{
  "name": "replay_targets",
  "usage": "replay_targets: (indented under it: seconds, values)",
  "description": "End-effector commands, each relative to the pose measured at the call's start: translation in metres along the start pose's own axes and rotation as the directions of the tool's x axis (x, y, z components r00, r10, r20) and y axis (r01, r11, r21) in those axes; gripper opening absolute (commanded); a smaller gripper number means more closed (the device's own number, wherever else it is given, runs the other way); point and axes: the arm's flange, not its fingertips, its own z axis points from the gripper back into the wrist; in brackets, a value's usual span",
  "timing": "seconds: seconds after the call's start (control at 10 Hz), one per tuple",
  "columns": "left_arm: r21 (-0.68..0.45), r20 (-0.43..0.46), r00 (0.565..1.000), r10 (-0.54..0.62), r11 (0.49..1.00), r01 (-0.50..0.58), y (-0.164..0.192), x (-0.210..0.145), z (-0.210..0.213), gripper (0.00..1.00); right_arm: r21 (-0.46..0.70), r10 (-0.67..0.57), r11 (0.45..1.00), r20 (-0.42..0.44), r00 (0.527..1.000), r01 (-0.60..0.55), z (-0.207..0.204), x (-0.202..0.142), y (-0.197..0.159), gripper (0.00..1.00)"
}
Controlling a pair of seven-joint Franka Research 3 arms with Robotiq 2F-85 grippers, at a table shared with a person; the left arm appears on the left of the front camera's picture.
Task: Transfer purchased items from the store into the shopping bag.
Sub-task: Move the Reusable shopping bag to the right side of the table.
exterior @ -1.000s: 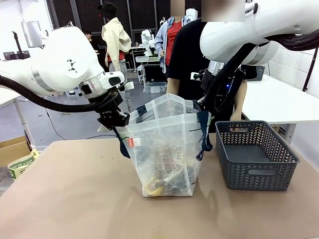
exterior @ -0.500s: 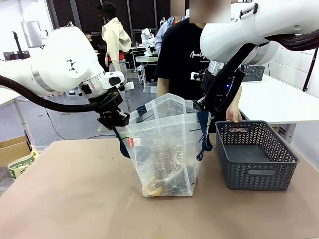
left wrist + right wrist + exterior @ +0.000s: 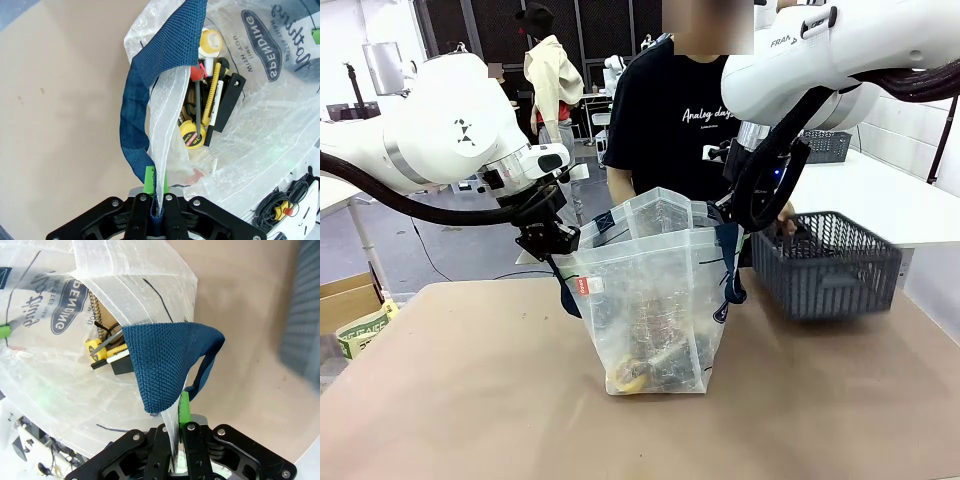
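shopping bag [image 3: 650,290]: crinkly translucent plastic | strap handles [image 3: 162,60]: woven navy cloth | basket [image 3: 832,268]: matt plastic

The shopping bag [image 3: 650,300] is cloudy clear plastic, with woven navy blue strap handles [image 3: 150,90], a navy oval logo [image 3: 260,47] with pale lettering, and a small red tag [image 3: 583,285]. The items [image 3: 210,115] inside it are yellow, black and red. The basket [image 3: 830,265] is dark grey diamond mesh. The left end effector [image 3: 156,189] and right end effector [image 3: 176,421] are black with bright green pads [image 3: 149,179]. The tabletop [image 3: 470,400] is plain tan.
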Motion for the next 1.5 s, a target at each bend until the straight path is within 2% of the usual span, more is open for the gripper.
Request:
replay_targets:
  seconds: [0.0,0.3,0.7,0.9,1.4]
  values:
    - [0.008,-0.001,1.0,-0.002,1.0,0.002,0.003,-0.001,0.0,0.0,0.0,0.0,1.0,0.003,1.0,0.0,0.001,0.001,-0.001,0.0]
    - [0.0,0.0,1.0,0.0,1.0,0.0,0.0,0.0,0.0,0.0,0.0,0.0,1.0,0.0,1.0,0.0,0.0,0.0,0.0,0.0]
    - [-0.027,0.033,0.999,-0.038,0.999,0.039,-0.026,0.03,-0.001,0.0,-0.06,-0.014,0.998,0.037,0.999,0.016,-0.001,0.031,0.029,0.0]
    - [-0.042,0.024,0.999,-0.026,0.999,0.027,-0.032,0.038,-0.004,0.0,-0.046,-0.023,0.999,0.038,0.999,0.025,-0.004,0.039,0.04,0.0]
    - [-0.123,0.115,0.992,-0.052,0.99,0.066,-0.048,0.06,-0.008,0.0,-0.006,-0.083,0.997,0.055,0.995,0.083,-0.02,0.056,0.053,0.0]
